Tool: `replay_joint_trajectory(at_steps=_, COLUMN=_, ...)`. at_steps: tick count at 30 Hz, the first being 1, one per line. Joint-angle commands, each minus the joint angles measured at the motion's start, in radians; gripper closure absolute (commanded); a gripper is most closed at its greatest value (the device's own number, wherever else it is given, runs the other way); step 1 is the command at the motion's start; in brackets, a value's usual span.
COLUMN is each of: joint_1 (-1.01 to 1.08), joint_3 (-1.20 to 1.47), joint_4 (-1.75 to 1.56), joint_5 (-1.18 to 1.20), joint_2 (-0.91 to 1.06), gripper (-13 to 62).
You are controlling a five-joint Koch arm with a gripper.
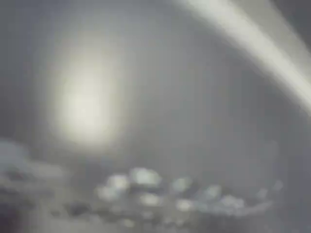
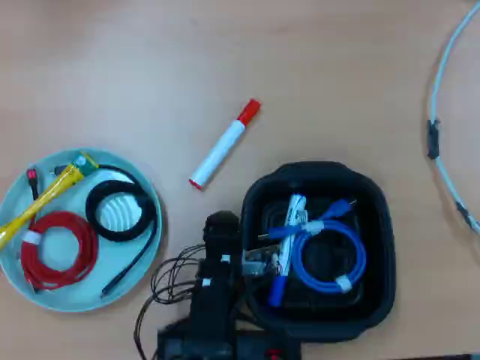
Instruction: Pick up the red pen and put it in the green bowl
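Note:
In the overhead view the red pen [image 2: 223,145] lies slanted on the bare wooden table, red cap toward the upper right. The green bowl [image 2: 67,291] sits at the lower left and holds a yellow tool [image 2: 45,196], a red coiled cable [image 2: 56,251] and a black coiled cable [image 2: 120,214]. My arm [image 2: 214,300] is folded at the bottom centre, below the pen. Its gripper [image 2: 259,260] rests by the left wall of the black tray, apart from the pen; its jaws cannot be made out. The wrist view is a grey blur with glare.
The black rounded-square tray [image 2: 375,247] at the lower right holds a blue coiled cable [image 2: 326,255] and a blue-capped white marker [image 2: 285,251]. Loose wires [image 2: 169,281] trail beside the arm. A pale cable [image 2: 437,112] curves along the right edge.

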Motion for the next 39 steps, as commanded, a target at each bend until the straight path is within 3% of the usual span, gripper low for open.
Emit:
replay_joint_trajectory(at_steps=1, joint_1=-0.293, joint_3=-1.045, joint_4=0.965, joint_5=0.101, joint_2=-0.453, gripper=56.7)
replay_joint_trajectory(at_steps=13, joint_1=-0.295, joint_3=-1.077, joint_4=0.986, joint_5=0.100, joint_2=-0.453, gripper=56.5)
replay_joint_trajectory(at_steps=20, joint_1=-0.318, joint_3=-1.313, joint_4=1.184, joint_5=-0.003, joint_2=-0.462, gripper=56.0)
replay_joint_trajectory(at_steps=24, joint_1=-0.341, joint_3=-1.454, joint_4=1.266, joint_5=-0.049, joint_2=-0.469, gripper=51.0)
replay_joint_trajectory(at_steps=31, joint_1=-0.367, joint_3=-1.703, joint_4=1.359, joint_5=-0.393, joint_2=-0.650, gripper=48.3)
replay_joint_trajectory(at_steps=39, joint_1=-0.356, joint_3=-1.953, joint_4=1.491, joint_5=-0.723, joint_2=-0.887, gripper=34.0)
